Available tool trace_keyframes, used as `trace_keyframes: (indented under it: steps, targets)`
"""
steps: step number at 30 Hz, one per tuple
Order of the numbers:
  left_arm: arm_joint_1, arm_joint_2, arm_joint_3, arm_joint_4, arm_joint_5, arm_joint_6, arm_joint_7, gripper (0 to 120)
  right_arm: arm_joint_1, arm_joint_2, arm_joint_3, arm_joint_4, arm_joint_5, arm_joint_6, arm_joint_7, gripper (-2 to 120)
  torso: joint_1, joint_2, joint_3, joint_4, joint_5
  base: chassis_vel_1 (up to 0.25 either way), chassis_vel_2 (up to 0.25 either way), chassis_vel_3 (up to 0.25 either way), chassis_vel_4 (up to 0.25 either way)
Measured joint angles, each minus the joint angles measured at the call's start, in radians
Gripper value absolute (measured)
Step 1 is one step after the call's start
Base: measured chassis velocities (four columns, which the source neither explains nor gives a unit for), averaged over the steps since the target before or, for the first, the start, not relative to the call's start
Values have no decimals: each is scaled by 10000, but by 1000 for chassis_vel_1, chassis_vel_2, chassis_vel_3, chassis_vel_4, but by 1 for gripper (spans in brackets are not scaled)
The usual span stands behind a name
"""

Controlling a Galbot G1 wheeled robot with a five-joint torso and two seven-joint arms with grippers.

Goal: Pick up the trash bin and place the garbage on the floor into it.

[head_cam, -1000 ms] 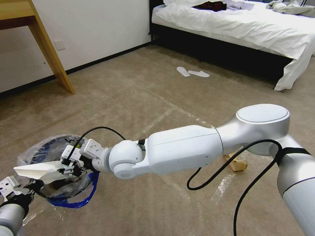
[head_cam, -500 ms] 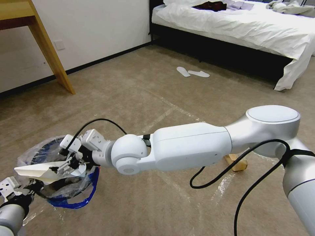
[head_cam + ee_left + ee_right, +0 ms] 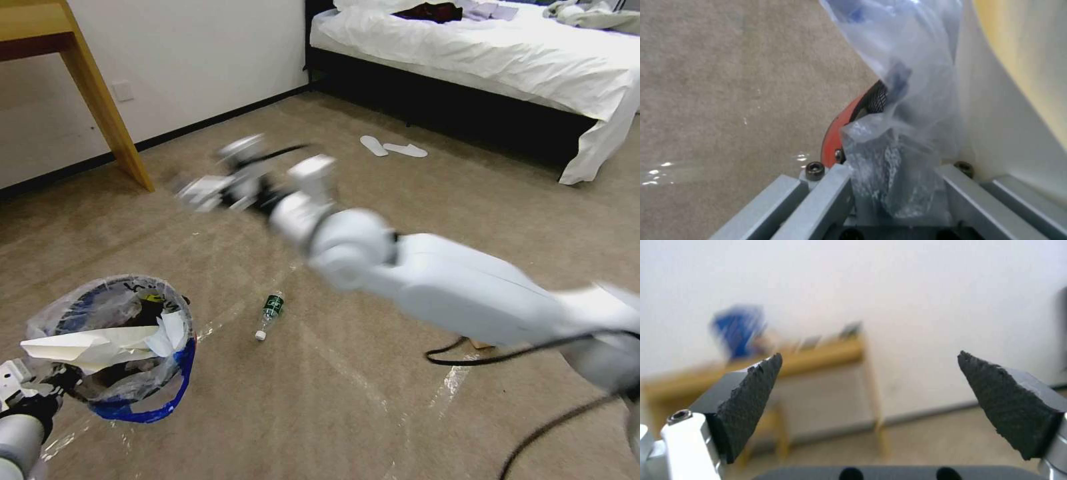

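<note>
- Left gripper [image 3: 30,393] sat at the lower left of the head view, clamped on the trash bin [image 3: 113,347] rim; the left wrist view showed the red rim [image 3: 835,133] and crinkly liner bag [image 3: 907,100] pinched between its fingers.
- Bin was held above the carpet [image 3: 333,413], with white crumpled paper [image 3: 100,343] lying across its mouth.
- Right gripper [image 3: 200,193] was up in the air near the wooden table leg [image 3: 107,113], well apart from the bin, motion-blurred.
- Right wrist view: pads [image 3: 751,396] spread wide, nothing between them.
- Green-labelled clear bottle [image 3: 269,315] lay on the carpet, just right of the bin, beside a tape line [image 3: 347,373].
- Brown paper item [image 3: 481,344] partly hidden behind the right arm.
</note>
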Motion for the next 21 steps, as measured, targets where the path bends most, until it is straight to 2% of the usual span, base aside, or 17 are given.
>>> trace_keyframes:
  steps: [1,2,5,6,8,9,10,11,12,14,15,16,18,19,21]
  targets:
    - [35,1,-28,-15,-7,-1,-3,0,-741,-282,1042,86,-219,128,-163,100,0,0,0,3,1,0,0,0,0]
    - [35,1,-28,-15,-7,-1,-3,0,-741,-282,1042,86,-219,128,-163,100,0,0,0,3,1,0,0,0,0]
    - [33,0,-67,-48,-72,-1,-39,0,-3298,-868,4295,397,-1444,699,-673,100,1,-1,3,2,4,0,0,0,0]
    - [33,0,-67,-48,-72,-1,-39,0,-3298,-868,4295,397,-1444,699,-673,100,1,-1,3,2,4,0,0,0,0]
    - [10,-21,-114,-79,-121,-1,-78,0,-5295,-910,6754,1081,-2401,1031,-966,100,-1,1,-1,-2,-8,0,0,0,0]
    - [16,-21,-138,-82,-123,-2,-87,0,-6144,-824,7504,1336,-2718,1119,-1052,100,-1,2,-2,-2,-8,0,0,0,0]
    - [16,-21,-138,-82,-123,-2,-87,0,-6144,-824,7504,1336,-2718,1119,-1052,100,-1,2,-2,-2,-8,0,0,0,0]
    - [48,-20,-162,-85,-125,0,-87,0,-7388,-624,8549,1641,-3228,1265,-1125,100,0,1,1,-3,8,0,0,0,0]
    - [48,-20,-162,-85,-125,0,-87,0,-7388,-624,8549,1641,-3228,1265,-1125,100,0,1,1,-3,8,0,0,0,0]
    - [88,-37,-204,-129,-121,-1,-96,0,-8990,-243,9872,1906,-4115,1807,-1278,100,-2,2,-2,-1,-8,0,0,0,0]
    - [102,-56,-206,-140,-124,-1,-94,0,-9959,8,10499,2005,-4728,2123,-1428,100,-2,1,-1,1,-3,0,0,0,0]
    - [102,-56,-206,-140,-124,-1,-94,0,-9959,8,10499,2005,-4728,2123,-1428,100,-2,1,-1,1,-3,0,0,0,0]
    - [100,-114,-208,-178,-104,-1,-96,0,-11553,453,11112,2266,-5901,2542,-1514,100,-1,1,-1,-2,-3,0,0,0,0]
    - [100,-114,-208,-178,-104,-1,-96,0,-11553,453,11112,2266,-5901,2542,-1514,100,-1,1,-1,-2,-3,0,0,0,0]
    - [101,-174,-206,-225,-102,-1,-94,0,-12358,842,11247,2499,-6683,2519,-1285,100,-2,2,-1,-2,-8,0,0,0,0]
